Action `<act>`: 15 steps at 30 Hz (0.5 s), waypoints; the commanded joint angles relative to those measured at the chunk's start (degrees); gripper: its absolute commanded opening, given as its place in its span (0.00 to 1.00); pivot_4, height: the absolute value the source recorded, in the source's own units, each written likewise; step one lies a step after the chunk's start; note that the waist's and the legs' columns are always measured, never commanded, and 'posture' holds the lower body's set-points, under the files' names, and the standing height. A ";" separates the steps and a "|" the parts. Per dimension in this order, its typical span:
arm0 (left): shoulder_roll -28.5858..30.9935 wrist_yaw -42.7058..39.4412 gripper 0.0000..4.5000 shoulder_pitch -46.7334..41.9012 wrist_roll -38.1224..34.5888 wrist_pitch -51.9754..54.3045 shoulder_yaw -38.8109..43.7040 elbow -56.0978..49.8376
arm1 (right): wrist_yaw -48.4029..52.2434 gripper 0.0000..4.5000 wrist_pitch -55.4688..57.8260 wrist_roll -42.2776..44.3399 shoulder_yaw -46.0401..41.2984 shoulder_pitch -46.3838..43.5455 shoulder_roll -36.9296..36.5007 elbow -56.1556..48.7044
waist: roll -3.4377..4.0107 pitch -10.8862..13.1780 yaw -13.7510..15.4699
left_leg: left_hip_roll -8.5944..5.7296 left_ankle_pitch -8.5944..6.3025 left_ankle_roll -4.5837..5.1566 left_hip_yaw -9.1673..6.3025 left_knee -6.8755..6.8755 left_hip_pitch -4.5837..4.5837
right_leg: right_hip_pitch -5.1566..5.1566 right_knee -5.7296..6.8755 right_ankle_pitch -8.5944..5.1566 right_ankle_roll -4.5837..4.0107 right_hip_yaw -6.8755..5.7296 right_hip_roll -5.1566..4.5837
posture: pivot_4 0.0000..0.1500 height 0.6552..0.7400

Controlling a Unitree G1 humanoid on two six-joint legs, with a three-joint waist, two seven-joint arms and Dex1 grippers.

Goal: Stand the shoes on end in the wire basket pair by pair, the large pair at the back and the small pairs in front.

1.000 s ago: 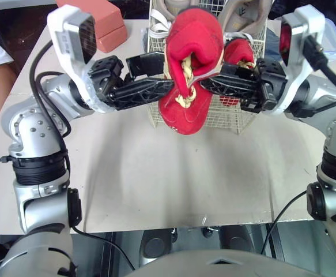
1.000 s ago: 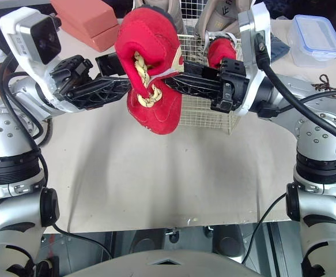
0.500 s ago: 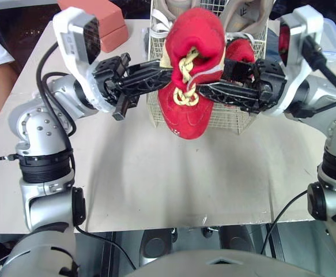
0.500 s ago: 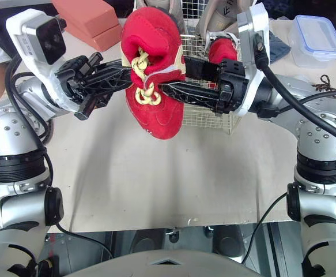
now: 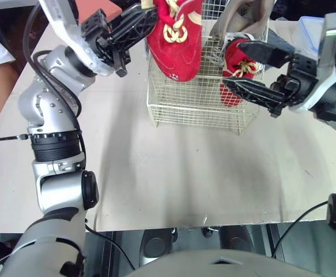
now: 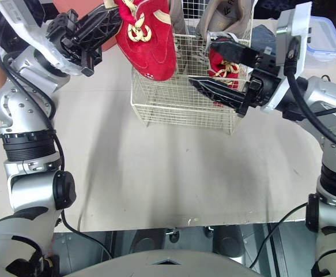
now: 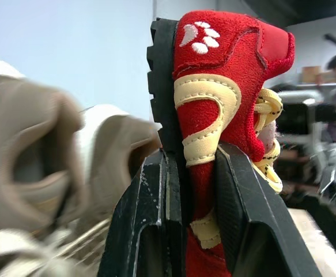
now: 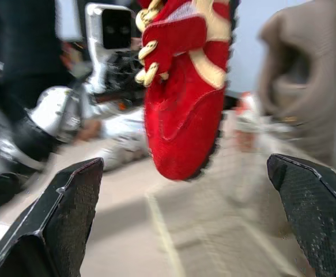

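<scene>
Currently I hold the red shoe (image 5: 176,46) toe-down over the wire basket (image 5: 196,109), left gripper (image 5: 140,20) jaws clamped on it; right gripper (image 5: 234,63) jaws wide open, empty.

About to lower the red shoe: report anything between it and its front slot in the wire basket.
Nothing visible. The red shoe in the left tool hangs over the wire basket's free front-left space; its mate stands front-right, the open right tool beside it.
</scene>
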 commanded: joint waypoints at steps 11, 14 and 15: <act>-4.75 -9.63 0.11 -11.83 14.50 -26.96 -1.09 27.41 | -0.32 1.00 -4.54 -3.05 -4.52 4.76 -3.30 -4.32 | -0.02 0.01 0.51 | -0.01 0.00 0.00 0.15 0.02 -0.03 | 0.00 -0.01 0.00 0.01 -0.05 0.00 | 1.00 0.36; -5.34 -11.62 0.11 -12.89 16.82 -30.88 -1.46 33.30 | -0.74 1.00 -4.40 -3.11 -4.63 5.21 -3.67 -4.16 | -0.02 0.01 0.46 | -0.01 0.00 0.00 0.18 0.02 -0.02 | 0.00 -0.01 -0.01 0.01 -0.05 0.01 | 1.00 0.36; -5.63 -12.23 0.11 -12.99 17.02 -31.23 -1.43 34.53 | -0.92 1.00 -4.38 -3.17 -4.72 5.34 -3.66 -4.02 | -0.02 0.01 0.45 | -0.01 0.00 0.00 0.17 0.02 -0.01 | 0.00 -0.01 -0.01 0.01 -0.05 0.01 | 1.00 0.36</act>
